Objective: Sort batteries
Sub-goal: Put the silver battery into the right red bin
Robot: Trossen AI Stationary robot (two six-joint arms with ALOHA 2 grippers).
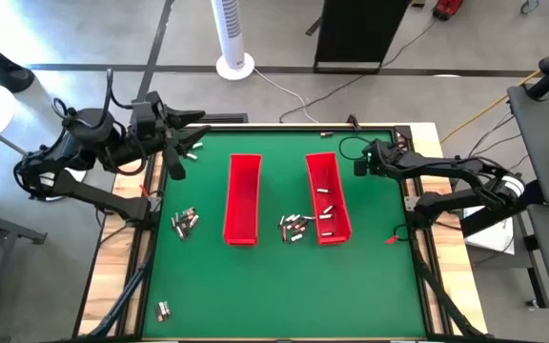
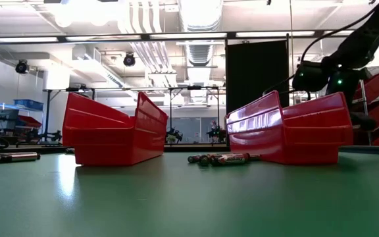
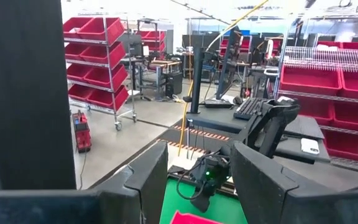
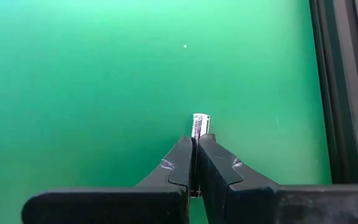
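Observation:
Two long red trays point(image 1: 242, 200) point(image 1: 327, 195) lie side by side on the green mat. Small silvery batteries lie in loose heaps on the mat point(image 1: 184, 222) point(image 1: 296, 227) point(image 2: 222, 158), and a few lie inside the right tray point(image 1: 328, 211). Right of that tray, my right gripper point(image 1: 360, 164) point(image 4: 197, 138) is shut over one battery point(image 4: 199, 124). My left gripper point(image 1: 174, 157) point(image 3: 197, 186) hangs high over the mat's far left corner. It points level and is open, with nothing between its fingers. In the low view the right tray point(image 2: 295, 128) hides my right gripper's fingertips. My right gripper has one battery beneath its two closed fingertips. The battery's far end point(image 4: 199, 119) sticks out just past the tips. The fingers slant down at the mat and lie along the battery. Whether the battery is clear of the mat I cannot tell.
More batteries lie near the mat's far left corner point(image 1: 194, 149), at its near left point(image 1: 163, 310) and at the left in the low view point(image 2: 8, 157). A raised dark frame point(image 4: 344, 93) borders the mat close to my right gripper. A small red thing point(image 1: 395, 238) lies at the right edge.

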